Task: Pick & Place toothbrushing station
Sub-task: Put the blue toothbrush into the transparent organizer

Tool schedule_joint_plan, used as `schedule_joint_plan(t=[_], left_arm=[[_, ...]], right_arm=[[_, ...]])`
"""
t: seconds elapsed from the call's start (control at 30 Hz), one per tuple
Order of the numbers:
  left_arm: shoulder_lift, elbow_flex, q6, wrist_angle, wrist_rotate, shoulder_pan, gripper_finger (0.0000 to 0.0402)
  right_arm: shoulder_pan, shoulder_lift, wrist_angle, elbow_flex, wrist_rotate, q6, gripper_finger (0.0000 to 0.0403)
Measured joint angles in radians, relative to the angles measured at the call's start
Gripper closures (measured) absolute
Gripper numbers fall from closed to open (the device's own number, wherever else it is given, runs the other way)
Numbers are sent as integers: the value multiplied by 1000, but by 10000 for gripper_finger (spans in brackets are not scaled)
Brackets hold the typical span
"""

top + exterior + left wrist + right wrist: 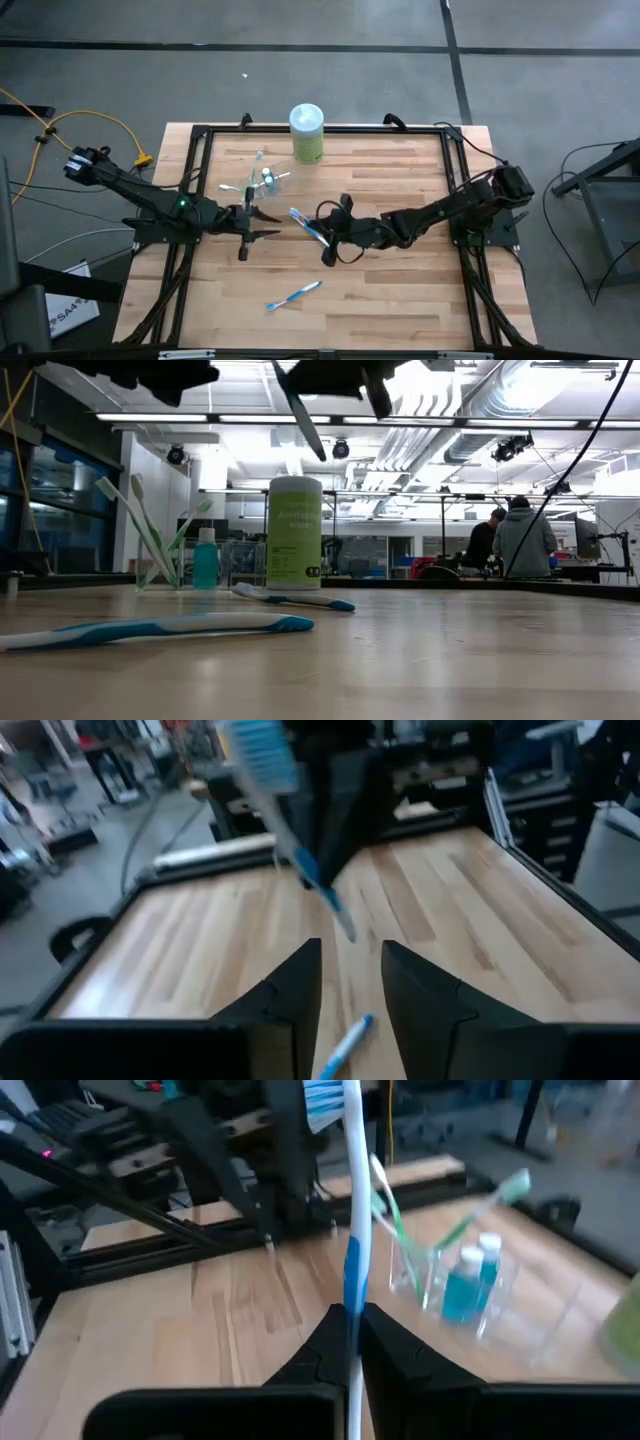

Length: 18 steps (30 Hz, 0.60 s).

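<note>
A blue-and-white toothbrush [294, 294] lies nearest on the table [400, 300]. At mid-table the right gripper [325, 240] pinches another toothbrush [352, 1230], facing the left gripper [268, 225], its fingers spread and empty. Farther back stands the clear cup [268, 180] holding green brushes, beside a green canister [306, 132]

A tall white and green canister [307, 132] stands upright at the far edge of the wooden table [400, 290], near the middle of that edge. In the low view it [295, 532] rises behind the table top. A small blue bottle [205, 559] stands to its left there. A yellow cable [60, 125] lies on the grey floor [560, 80] left of the table. Two people [510, 538] stand far back in the room.
</note>
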Motion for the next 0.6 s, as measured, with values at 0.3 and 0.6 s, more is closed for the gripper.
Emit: schedule_joint_plan(t=[0.3,0.6], left_arm=[[1,0,93,137,97,54,297],[67,0,78,259,228,125,297]], right_arm=[[40,0,147,0,20,-260,399],[29,0,213,0,-44,-346,399]])
